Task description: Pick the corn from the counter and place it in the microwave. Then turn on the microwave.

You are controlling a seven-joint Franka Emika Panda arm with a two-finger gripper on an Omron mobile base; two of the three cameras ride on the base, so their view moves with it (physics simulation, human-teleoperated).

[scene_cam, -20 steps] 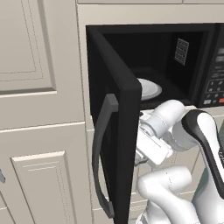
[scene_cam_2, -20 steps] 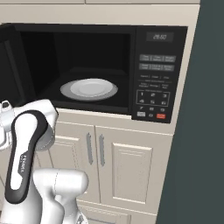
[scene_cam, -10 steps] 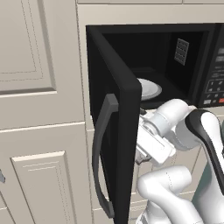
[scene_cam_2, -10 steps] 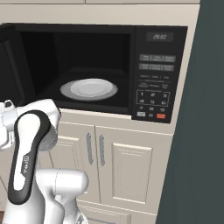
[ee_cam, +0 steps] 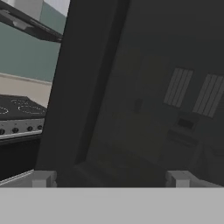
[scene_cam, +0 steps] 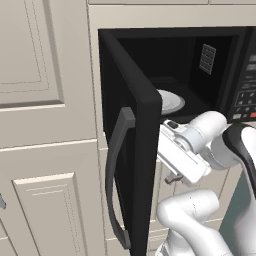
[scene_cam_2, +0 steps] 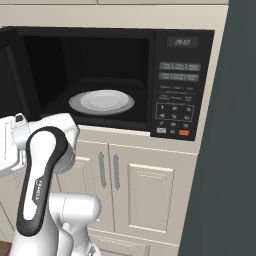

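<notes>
Because the microwave (scene_cam_2: 120, 85) stands with its door (scene_cam: 132, 150) swung wide, the cavity is ready to take food: the white plate (scene_cam_2: 102, 102) lies bare on its floor, no corn on it. The corn itself cannot be found in these pictures, nor the bench it should lie on; its whereabouts cannot be told.

The gripper (scene_cam: 172, 175) sits just behind the door's inner face, at about 5 o'clock from the plate in the left base view, the wrist folded back toward the arm. In the hand view the camera looks close along the dark door panel, a stove (ee_cam: 17, 116) far off at 9 o'clock. Two pale fingers (ee_cam: 41, 178) stand far apart at the bottom edge, nothing between them. Judged so, the hand is likely placed there from working the door open, not for a grasp.

Against the picture half a second back, the hand has shifted only slightly. Door, plate and keypad (scene_cam_2: 177, 117) are unchanged.
</notes>
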